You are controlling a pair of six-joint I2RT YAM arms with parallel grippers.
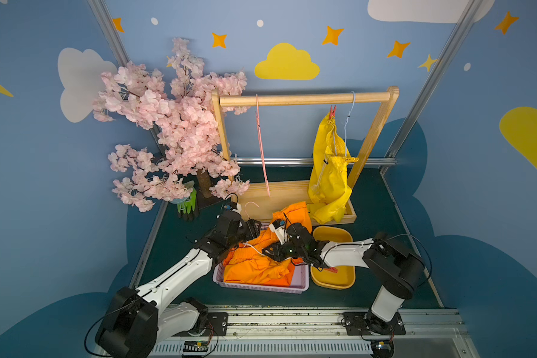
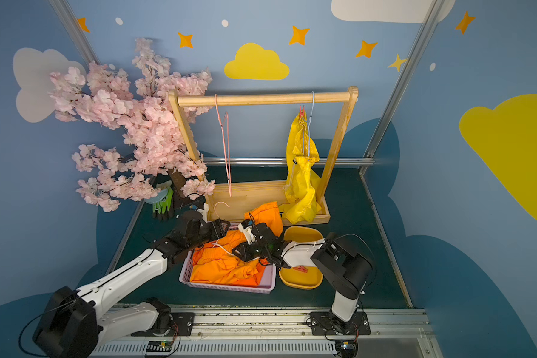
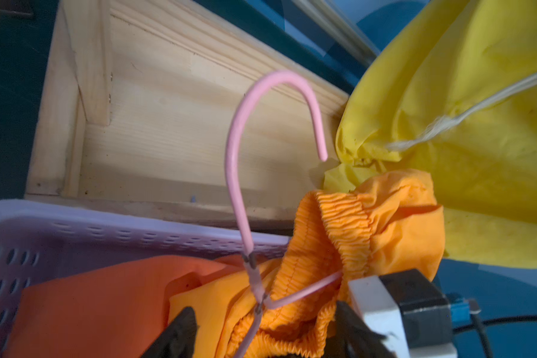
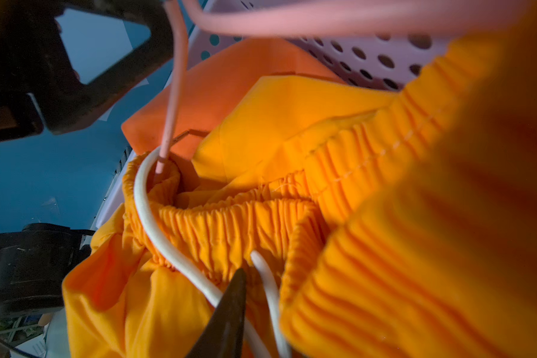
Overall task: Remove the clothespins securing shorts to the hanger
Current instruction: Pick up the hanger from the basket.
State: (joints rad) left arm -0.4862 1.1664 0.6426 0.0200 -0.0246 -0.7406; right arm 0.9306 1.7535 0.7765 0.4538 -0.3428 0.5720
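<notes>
Two robot arms meet over a lilac basket (image 1: 261, 287) at centre table, where orange shorts (image 1: 255, 271) lie heaped, w/ a pink hanger (image 3: 239, 155) running into the waistband. L gripper (image 3: 264, 328) stands released, fingers either side of the hanger's neck w/o touching it. R gripper (image 1: 272, 251) is nose-down in the orange fabric beside a white drawstring (image 4: 155, 229). Cloth hides one finger, so can't tell if it's clenched. Behind, yellow shorts (image 1: 326, 173) hang from the wooden rack (image 1: 307, 99), pinned at top by a red clothespin (image 1: 332, 111). A second red clothespin (image 2: 301, 269) lies in the yellow tray (image 1: 338, 279), just beside the basket.
</notes>
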